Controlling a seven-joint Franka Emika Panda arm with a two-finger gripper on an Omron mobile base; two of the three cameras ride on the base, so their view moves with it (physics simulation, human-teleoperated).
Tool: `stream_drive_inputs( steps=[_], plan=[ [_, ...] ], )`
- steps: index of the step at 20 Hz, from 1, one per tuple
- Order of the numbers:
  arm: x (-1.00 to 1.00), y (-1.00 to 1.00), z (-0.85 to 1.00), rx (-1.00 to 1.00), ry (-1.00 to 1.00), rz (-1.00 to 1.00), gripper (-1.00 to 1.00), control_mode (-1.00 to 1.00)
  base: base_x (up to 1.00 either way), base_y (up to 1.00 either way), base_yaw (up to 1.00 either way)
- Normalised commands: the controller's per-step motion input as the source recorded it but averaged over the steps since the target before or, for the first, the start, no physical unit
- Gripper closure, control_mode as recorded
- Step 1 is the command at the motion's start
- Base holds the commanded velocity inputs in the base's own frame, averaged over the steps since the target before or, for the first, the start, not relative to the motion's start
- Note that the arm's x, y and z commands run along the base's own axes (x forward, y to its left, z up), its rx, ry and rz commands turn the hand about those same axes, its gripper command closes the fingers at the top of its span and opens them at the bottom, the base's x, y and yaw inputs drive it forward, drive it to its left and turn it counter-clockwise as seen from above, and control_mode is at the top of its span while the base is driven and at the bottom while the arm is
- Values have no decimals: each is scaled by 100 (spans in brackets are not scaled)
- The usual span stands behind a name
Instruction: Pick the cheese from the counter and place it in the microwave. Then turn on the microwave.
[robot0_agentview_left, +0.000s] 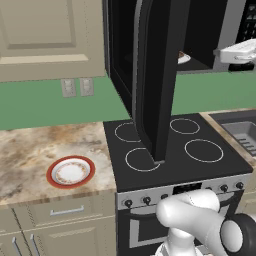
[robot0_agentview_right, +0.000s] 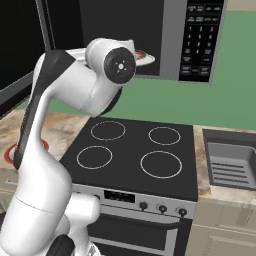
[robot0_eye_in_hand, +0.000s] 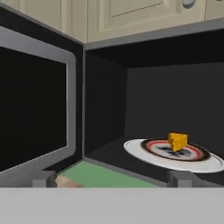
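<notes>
The marbled counter (robot0_agentview_left: 30, 150) bears a red-rimmed plate (robot0_agentview_left: 71, 171); inside the microwave (robot0_eye_in_hand: 144, 100), the cheese (robot0_eye_in_hand: 177, 141) sits on a turntable plate (robot0_eye_in_hand: 175, 154).

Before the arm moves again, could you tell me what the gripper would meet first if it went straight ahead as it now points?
Probably the white plate holding the cheese inside the open microwave; depth is hard to judge.

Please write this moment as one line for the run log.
cheese: on plate inside microwave | door: open | hand: open, empty, outside the microwave opening | pending: close door, turn on
</notes>
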Motion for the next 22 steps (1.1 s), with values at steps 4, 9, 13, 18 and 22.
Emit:
stream_drive_inputs(
  steps=[4, 9, 13, 18, 22],
  plan=[
    [-39, 8, 7, 0, -12, 20, -100, -100, 0, 0, 0],
    [-42, 5, 9, -1, -13, 20, -100, -100, 0, 0, 0],
    [-41, 7, 10, 0, -12, 20, -100, -100, 0, 0, 0],
    [-44, 6, 9, -2, -13, 20, -100, -100, 0, 0, 0],
    [-45, 11, 6, -4, -15, 18, -100, -100, 0, 0, 0]
  ],
)
